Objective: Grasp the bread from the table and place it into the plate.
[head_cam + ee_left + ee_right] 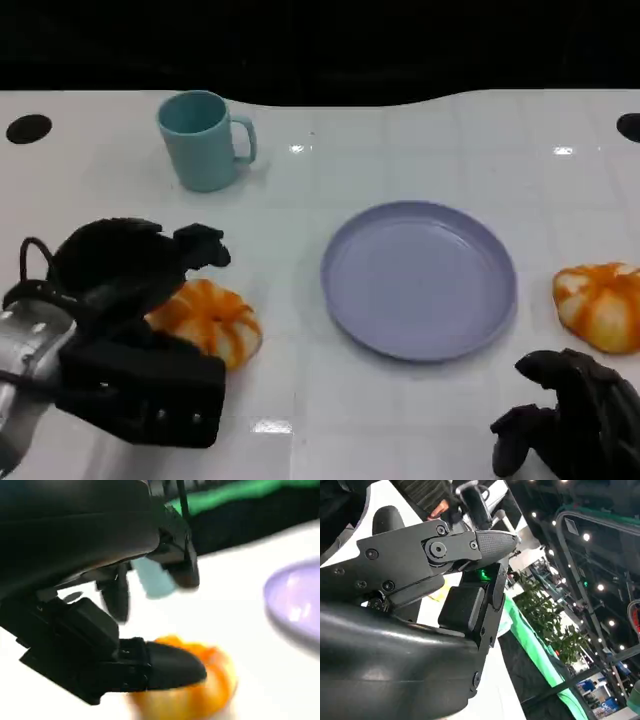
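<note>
An orange-and-white bread roll [215, 322] lies on the white table, left of the lilac plate [418, 280]. My left hand [130, 265] hovers over the roll's left side, its fingers [200, 245] spread past the far edge. In the blurred left wrist view the thumb [170, 667] lies in front of the roll [205, 697], the other fingers [175, 565] stand above it, and no firm grip shows. My right hand [575, 420] is raised above the table at the near right, fingers apart and holding nothing. A second roll [600, 305] lies right of the plate.
A teal mug [205, 140] stands at the far left, behind the roll. The plate [295, 605] and the mug [152, 577] appear beyond my left hand [90, 580]. A person's sleeve [427, 495] shows past my right hand [420, 605].
</note>
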